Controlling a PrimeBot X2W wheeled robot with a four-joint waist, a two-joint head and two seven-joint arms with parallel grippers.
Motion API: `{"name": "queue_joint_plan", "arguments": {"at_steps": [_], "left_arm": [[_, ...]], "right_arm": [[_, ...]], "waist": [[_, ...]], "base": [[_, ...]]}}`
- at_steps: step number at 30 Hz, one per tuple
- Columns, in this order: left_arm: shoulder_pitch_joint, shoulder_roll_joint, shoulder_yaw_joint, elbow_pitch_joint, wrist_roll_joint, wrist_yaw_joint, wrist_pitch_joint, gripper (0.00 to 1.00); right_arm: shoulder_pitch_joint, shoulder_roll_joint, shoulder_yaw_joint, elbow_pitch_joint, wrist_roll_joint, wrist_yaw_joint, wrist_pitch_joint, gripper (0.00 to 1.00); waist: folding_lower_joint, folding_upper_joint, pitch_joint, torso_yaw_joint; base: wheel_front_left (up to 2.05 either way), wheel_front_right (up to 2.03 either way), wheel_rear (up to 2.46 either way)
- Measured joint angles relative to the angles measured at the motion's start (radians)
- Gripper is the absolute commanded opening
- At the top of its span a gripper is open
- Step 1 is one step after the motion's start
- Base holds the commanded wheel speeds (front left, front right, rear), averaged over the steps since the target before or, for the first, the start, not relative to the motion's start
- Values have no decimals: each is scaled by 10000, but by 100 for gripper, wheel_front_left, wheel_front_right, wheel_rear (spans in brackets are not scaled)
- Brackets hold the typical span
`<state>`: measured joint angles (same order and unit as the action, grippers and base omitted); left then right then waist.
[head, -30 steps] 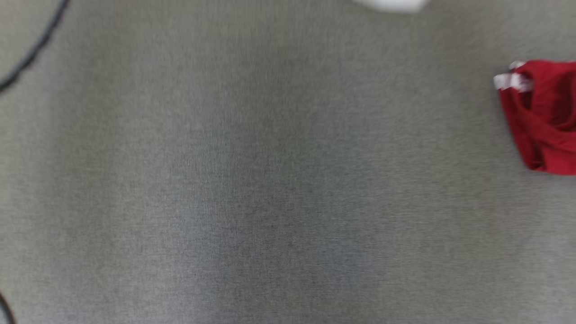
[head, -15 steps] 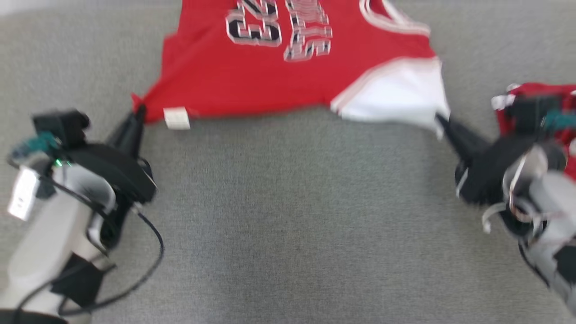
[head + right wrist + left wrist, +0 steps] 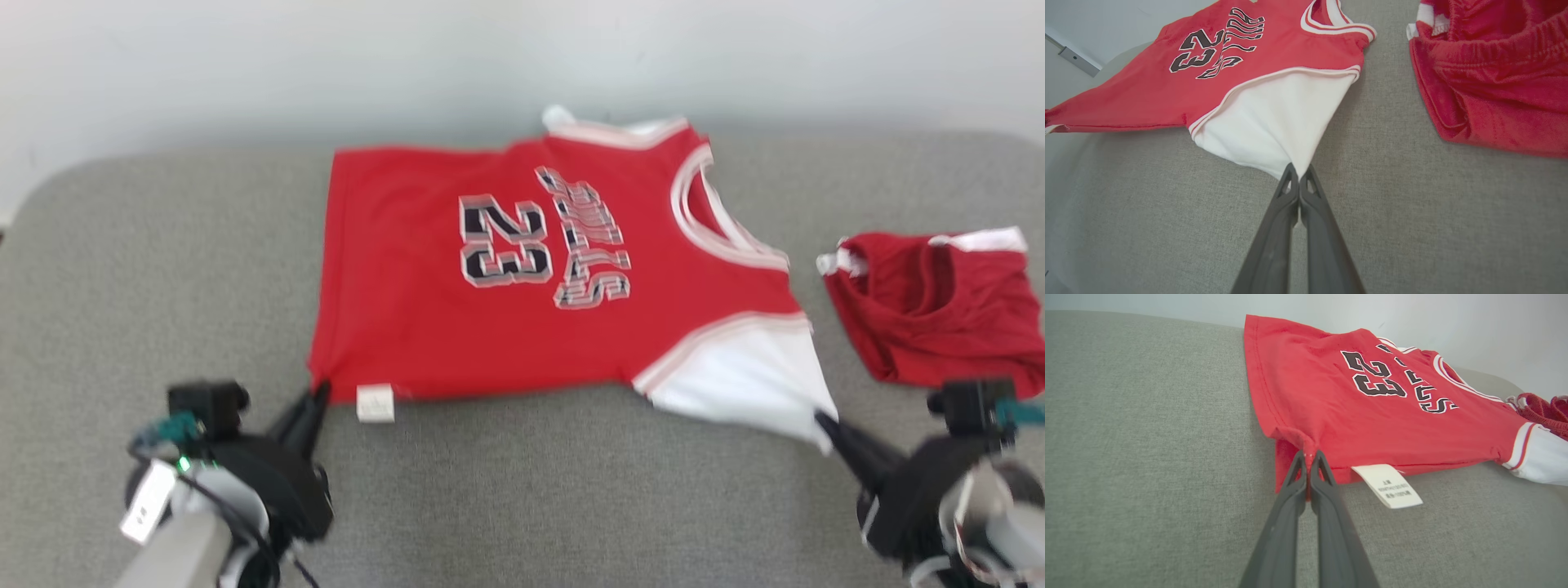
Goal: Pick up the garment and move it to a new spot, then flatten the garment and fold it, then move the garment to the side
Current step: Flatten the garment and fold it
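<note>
The left jaws are pressed together on the near hem corner of the red jersey [image 3: 522, 278], and the right jaws are pinching the tip of its white sleeve panel [image 3: 1274, 122]. The near edge is drawn fairly straight between these 2 grips.

The jersey lies on the grey fabric-covered table [image 3: 522, 506], and all of it is ahead of both jaws, on the side away from the robot. Its long axis runs across the robot's front. The hem points to the robot's left and the neckline [image 3: 718, 220] to its right, so the 23 print [image 3: 502, 245] reads sideways. The front faces up. A white care label [image 3: 375, 403] sticks out just beside the left grip.

Neither arm is nearer, since each is already holding its own end. Any flattening or folding move will probably carry this near edge away from the robot or draw it back. The red shorts [image 3: 931, 310] lie near the right jaws, apart from the jersey, and the right arm should steer clear of them.
</note>
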<state>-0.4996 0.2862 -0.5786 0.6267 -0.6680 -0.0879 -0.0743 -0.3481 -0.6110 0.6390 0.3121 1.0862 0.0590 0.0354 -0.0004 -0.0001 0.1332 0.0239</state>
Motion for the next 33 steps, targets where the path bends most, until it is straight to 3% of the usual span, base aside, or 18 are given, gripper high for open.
{"name": "queue_joint_plan", "arguments": {"at_steps": [11,17,19,33], "left_arm": [[2075,180,-725,-1243,77,414,823,0],[2733,698,-545,-1877,33,721,1043,0],[2924,744,-564,-2217,33,965,1237,0],[2929,897,-974,-2288,322,1509,2347,0]], "right_arm": [[3130,-825,-326,-2173,1292,-957,50,0],[3651,-1066,-380,-3012,1672,-1313,309,0],[3893,-1335,-445,-3175,1724,-1572,548,0],[4052,-1486,-265,-3108,1753,-1822,1381,0]], "waist": [[1,0,-1532,335],[2,0,-1776,661],[2,1,-1699,691],[4,2,-1237,567]], "base": [[0,0,0],[0,0,0],[0,0,0],[0,0,0]]}}
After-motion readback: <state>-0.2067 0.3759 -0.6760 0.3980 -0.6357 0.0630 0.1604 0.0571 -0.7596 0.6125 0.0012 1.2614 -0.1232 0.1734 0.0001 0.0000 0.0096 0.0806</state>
